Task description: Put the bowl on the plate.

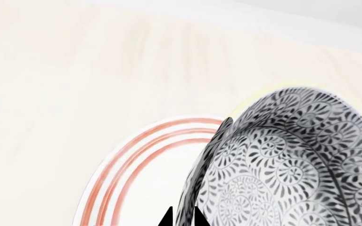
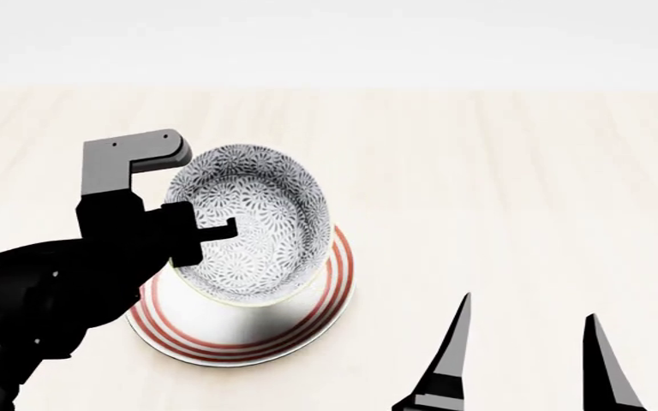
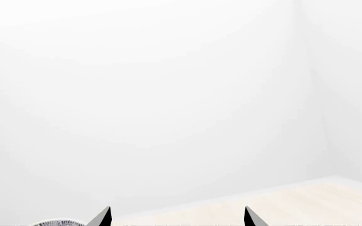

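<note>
The grey-and-white floral bowl (image 2: 254, 223) hangs tilted over the white plate (image 2: 320, 310) with red rings, its lower side at or near the plate. My left gripper (image 2: 206, 233) is shut on the bowl's left rim, one finger inside and one outside. In the left wrist view the bowl (image 1: 294, 165) fills the near side, its wall pinched between my left gripper's (image 1: 182, 217) two black tips, with the plate (image 1: 137, 169) just behind it. My right gripper (image 2: 526, 351) stands open to the right of the plate, holding nothing; its tips (image 3: 176, 216) show spread apart.
The pale wooden table (image 2: 512, 188) stretches all round the plate. A white wall (image 3: 168, 94) rises behind the table's far edge.
</note>
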{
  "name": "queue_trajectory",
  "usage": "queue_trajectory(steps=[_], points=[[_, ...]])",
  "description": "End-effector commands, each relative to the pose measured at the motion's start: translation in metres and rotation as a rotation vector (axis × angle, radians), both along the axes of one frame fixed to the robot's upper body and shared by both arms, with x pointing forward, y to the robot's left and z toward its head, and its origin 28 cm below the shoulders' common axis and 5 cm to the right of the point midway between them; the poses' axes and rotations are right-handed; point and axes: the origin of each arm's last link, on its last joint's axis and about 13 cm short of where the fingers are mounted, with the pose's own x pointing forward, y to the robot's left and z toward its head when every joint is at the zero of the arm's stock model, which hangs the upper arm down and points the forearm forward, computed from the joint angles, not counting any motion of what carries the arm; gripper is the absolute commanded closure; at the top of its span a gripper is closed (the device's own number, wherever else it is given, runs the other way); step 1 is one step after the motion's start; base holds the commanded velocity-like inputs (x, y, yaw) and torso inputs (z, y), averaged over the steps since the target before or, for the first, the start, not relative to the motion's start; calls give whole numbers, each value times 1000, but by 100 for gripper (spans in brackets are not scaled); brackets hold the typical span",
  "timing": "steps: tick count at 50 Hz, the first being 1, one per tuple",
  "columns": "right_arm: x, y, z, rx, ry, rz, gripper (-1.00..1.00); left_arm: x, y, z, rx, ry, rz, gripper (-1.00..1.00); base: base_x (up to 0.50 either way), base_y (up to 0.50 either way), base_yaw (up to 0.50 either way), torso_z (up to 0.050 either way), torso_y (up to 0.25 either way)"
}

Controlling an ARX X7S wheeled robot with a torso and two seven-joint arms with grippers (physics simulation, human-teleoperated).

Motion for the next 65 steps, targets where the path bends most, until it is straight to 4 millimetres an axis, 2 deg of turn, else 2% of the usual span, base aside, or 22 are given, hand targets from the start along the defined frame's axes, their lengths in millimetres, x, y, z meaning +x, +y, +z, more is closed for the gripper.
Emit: queue_trajectory(steps=[1, 18, 65], points=[[1, -1, 0, -11, -10, -4, -100, 3, -2, 6, -28, -23, 1, 100, 0, 0, 0, 0, 0], [0, -1, -1, -13, -8, -3, -100, -3, -4, -7, -56, 36, -17, 100, 0, 0, 0, 0, 1], [-2, 0, -7, -22, 1, 12, -100, -6, 0, -10, -85, 106, 3, 100, 0, 0, 0, 0, 0]])
